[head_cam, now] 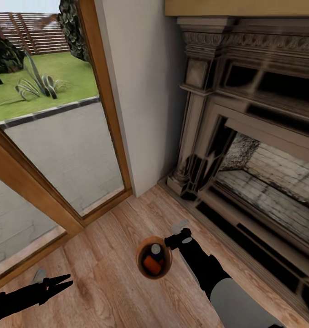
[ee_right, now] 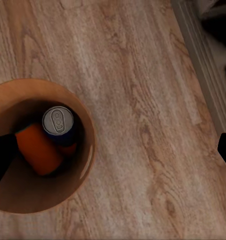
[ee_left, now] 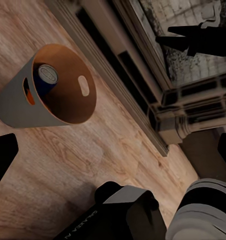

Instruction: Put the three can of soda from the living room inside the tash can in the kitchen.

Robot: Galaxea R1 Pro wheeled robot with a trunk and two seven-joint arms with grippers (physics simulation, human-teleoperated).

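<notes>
The tash can (head_cam: pixel 143 269), a copper-toned bin, stands on the light wood floor of the living room in front of the fireplace (head_cam: pixel 264 150). Inside it lie a dark blue can of soda (head_cam: pixel 156 250) with a silvery top and an orange one (head_cam: pixel 152 265). The right wrist view looks straight down on the blue can (ee_right: pixel 58 121) and the orange can (ee_right: pixel 39 150). My right gripper (head_cam: pixel 179 238) hangs open over the bin's rim, holding nothing. At the lower left, my left gripper (head_cam: pixel 65 280) is open and empty, apart from the bin (ee_left: pixel 23 107).
A carved dark surround and brick hearth (head_cam: pixel 282 200) run along the right. A glass door with a wood frame (head_cam: pixel 59 214) stands at the left, with a white wall (head_cam: pixel 145 91) between them. Wood floor (head_cam: pixel 104 255) surrounds the bin.
</notes>
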